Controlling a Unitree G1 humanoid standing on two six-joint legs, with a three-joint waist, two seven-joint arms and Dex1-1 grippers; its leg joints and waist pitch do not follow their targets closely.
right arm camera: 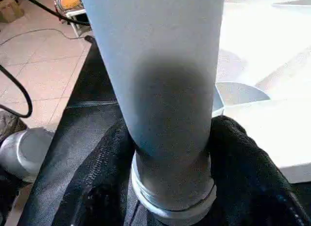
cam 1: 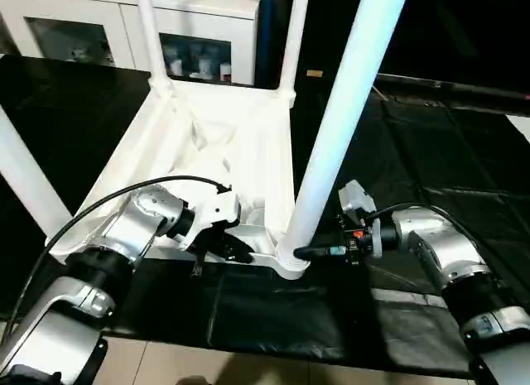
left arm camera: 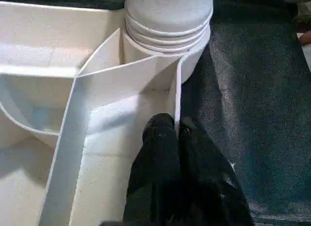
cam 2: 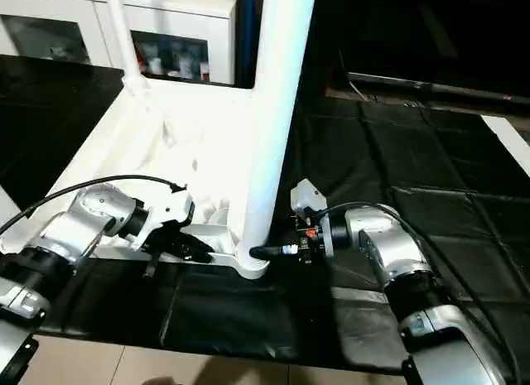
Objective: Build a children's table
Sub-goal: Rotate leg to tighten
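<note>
The children's table (cam 1: 224,145) lay upside down on the black mat (cam 1: 431,178). Your left gripper (left arm camera: 177,138) pinched its frame wall, steadying it; your right gripper (right arm camera: 170,153) clasped the near corner leg (cam 1: 344,112).

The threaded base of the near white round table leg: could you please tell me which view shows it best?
The left wrist view: the threaded base of the near white round table leg shows its rings above the corner socket. The right wrist view shows it between black fingers; the eye views show it small.
</note>
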